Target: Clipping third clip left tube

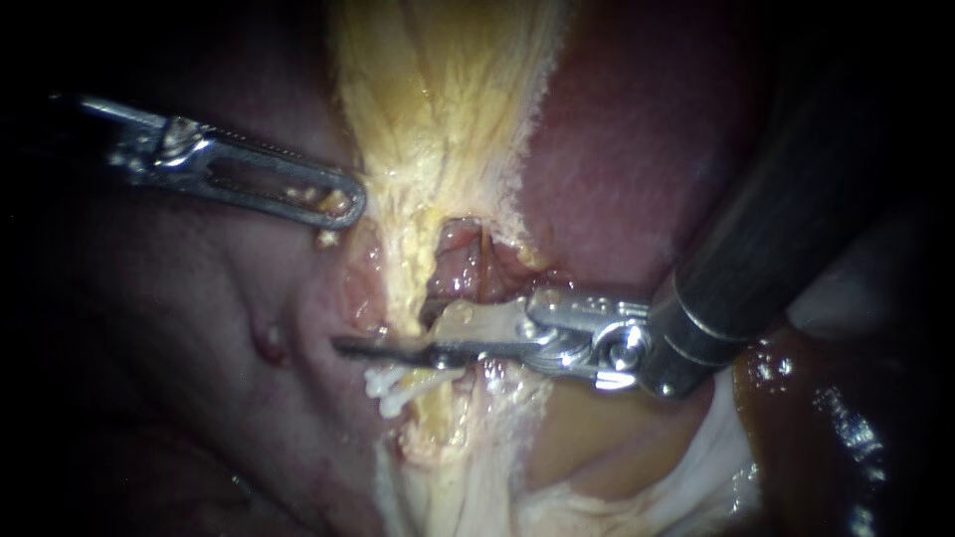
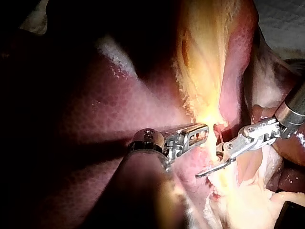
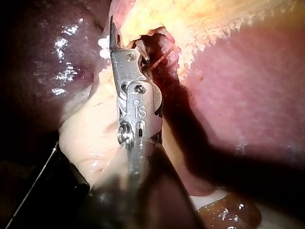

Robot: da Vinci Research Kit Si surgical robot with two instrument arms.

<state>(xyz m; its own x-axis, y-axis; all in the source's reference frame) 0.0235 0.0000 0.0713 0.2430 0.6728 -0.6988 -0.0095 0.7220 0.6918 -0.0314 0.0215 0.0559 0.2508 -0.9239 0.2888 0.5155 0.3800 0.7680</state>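
A pale left tube [image 1: 438, 373] runs down from a reddish opening [image 1: 460, 261] in the yellow fatty tissue [image 1: 438, 119]. My right instrument [image 1: 343, 346] reaches across it from the right. Its thin jaws are open around the tube just above white clips [image 1: 390, 386]. In the right wrist view the same jaws [image 3: 112, 21] sit beside the white clips [image 3: 101, 45]. My left instrument [image 1: 343, 204] comes in higher on the left, its slotted jaws shut on the edge of the fatty tissue. The left wrist view shows it [image 2: 204, 130] holding there, across from the right instrument [image 2: 200, 174].
Dark red liver [image 1: 637, 149] lies to the right of the fatty band and darker tissue [image 1: 199, 328] to its left. Whitish membrane [image 1: 696, 467] and brown fluid [image 1: 796, 398] sit under the right shaft [image 1: 766, 239].
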